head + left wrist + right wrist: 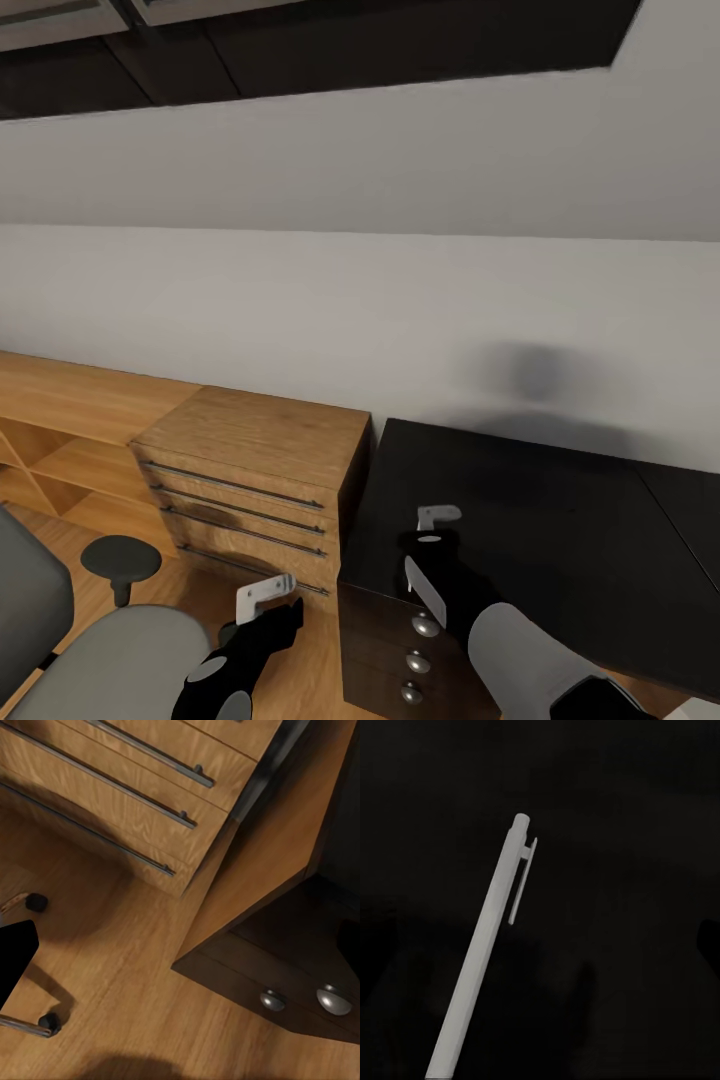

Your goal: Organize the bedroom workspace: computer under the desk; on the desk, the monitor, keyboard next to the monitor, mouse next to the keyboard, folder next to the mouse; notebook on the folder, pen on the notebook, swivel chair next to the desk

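the black tabletop [560,520] spreads at 4 o'clock, the swivel chair [110,650] at 8. the right fingers [432,550] over the tabletop's corner are wide open, the pen [484,952] unheld between them; whether the left fingers [265,597] are clenched cannot be told.

Both arms are glossy black with pale grey segments, each pincer [268,598] light grey.

Worktop [560,520] looked matt black and smooth, its drawer knobs [334,999] shiny metal. The wooden chest [255,470] had visible grain and brushed metal handles [142,791]. Pen [484,952] was plain matt white plastic, chair seat [120,665] grey cloth.
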`<state>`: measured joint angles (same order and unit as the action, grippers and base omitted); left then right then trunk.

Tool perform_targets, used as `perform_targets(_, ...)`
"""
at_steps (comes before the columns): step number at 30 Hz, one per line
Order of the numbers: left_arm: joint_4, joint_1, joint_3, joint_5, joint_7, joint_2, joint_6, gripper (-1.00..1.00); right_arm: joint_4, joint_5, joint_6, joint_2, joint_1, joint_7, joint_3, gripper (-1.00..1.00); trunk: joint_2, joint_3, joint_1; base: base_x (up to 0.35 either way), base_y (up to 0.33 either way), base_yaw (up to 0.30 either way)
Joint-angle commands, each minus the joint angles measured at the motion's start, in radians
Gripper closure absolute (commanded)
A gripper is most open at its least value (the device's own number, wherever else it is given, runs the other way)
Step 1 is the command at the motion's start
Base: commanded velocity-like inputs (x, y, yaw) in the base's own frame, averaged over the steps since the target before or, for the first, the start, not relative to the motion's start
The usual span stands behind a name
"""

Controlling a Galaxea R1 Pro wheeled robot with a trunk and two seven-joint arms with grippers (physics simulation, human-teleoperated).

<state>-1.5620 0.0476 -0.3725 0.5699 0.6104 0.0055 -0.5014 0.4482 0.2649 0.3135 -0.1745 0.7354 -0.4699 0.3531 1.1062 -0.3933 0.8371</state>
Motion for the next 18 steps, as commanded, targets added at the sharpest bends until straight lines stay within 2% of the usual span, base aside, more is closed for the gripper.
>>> perform_targets(1,-0.001,0.001,-0.002,0.008,0.009,0.001,-0.002,-1.00,0.001,0.003,0.008,0.000,0.001,-0.007,0.004,-1.00,0.001,-0.001,0.000,0.000,0.000,0.000)
perform_targets(18,-0.001,0.001,-0.002,0.008,0.009,0.001,-0.002,-1.00,0.001,0.003,0.077,0.000,0.001,-0.007,0.004,-1.00,0.001,-0.001,0.000,0.000,0.000,0.000)
